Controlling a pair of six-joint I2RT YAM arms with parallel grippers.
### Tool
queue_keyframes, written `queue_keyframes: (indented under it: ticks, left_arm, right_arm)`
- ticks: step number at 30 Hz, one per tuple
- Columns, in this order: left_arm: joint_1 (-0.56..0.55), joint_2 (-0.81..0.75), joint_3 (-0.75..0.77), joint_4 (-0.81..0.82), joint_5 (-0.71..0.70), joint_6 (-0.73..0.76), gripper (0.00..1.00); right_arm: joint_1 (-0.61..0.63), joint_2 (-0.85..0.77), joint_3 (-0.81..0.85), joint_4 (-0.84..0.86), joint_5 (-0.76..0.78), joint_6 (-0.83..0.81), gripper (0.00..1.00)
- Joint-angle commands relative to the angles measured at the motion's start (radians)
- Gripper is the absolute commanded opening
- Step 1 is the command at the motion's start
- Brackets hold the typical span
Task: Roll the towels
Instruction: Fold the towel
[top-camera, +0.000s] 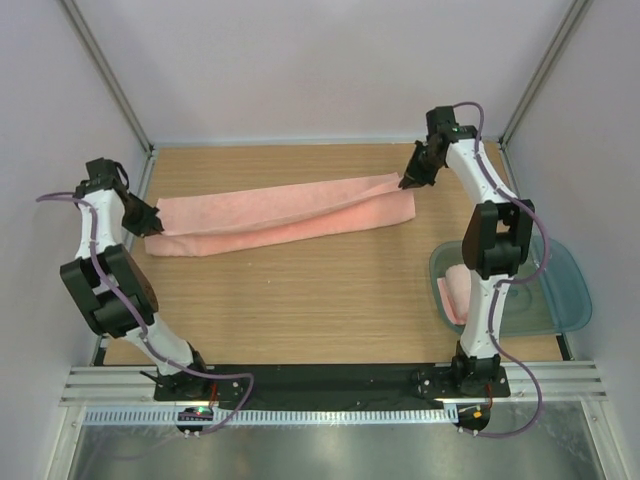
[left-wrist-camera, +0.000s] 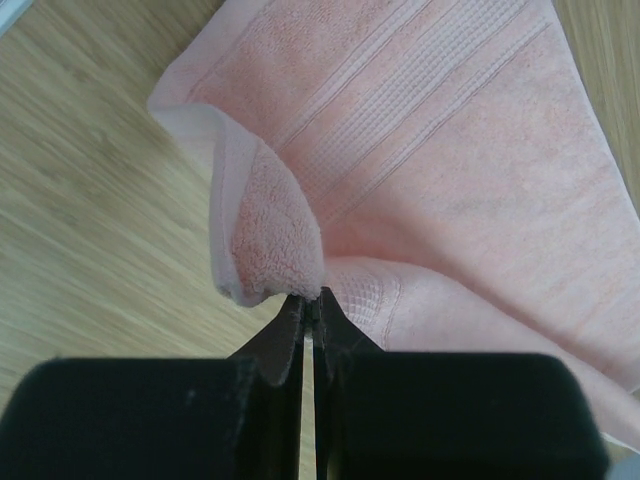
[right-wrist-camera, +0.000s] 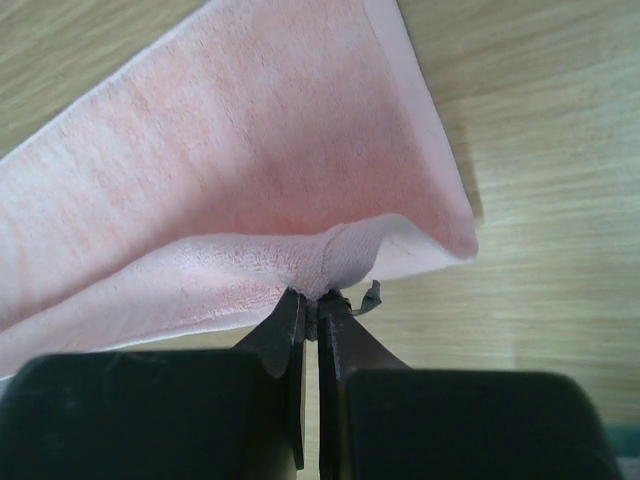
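Both pairs of jaws are pressed shut on the long towel (top-camera: 285, 215), one at each end. The left jaws pinch a turned-up corner of its hem at the left end, where ribbed bands run across the cloth. The right jaws nip the raised edge at the right end, and a small fold of terry bunches just ahead of the tips.

Between them the long towel lies across the far half of the table (top-camera: 300, 310). It is being folded lengthwise into a narrow strip, with its right end slightly farther back than its left. It looks drawn out fairly straight, though the upper layer is still held up over the lower one.

No part of it is rolled: neither end is curled over and no coil shows anywhere along it. I judge the work to be at an early stage, with the lengthwise fold still being made and the rolling itself not begun.

A second towel (top-camera: 455, 290) lies in the tray (top-camera: 565, 300) at the right, partly hidden by the right arm (top-camera: 490, 240). What shows of it looks loosely folded, not rolled, so both towels are left to do.
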Motion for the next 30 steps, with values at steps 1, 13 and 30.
queue_keyframes:
  ticks: [1,13,30]
  left_arm:
    - [-0.011,0.044,0.08,0.017,-0.024,0.002,0.0]
    - [-0.037,0.182,0.185,0.0,-0.033,0.011,0.0]
    - [-0.047,0.303,0.349,-0.048,-0.028,0.014,0.0]
  right_arm:
    - [0.009,0.062,0.108,-0.055,0.021,-0.005,0.01]
    - [0.012,0.197,0.257,-0.083,0.009,0.003,0.01]
    - [0.012,0.349,0.518,-0.134,-0.005,0.041,0.01]
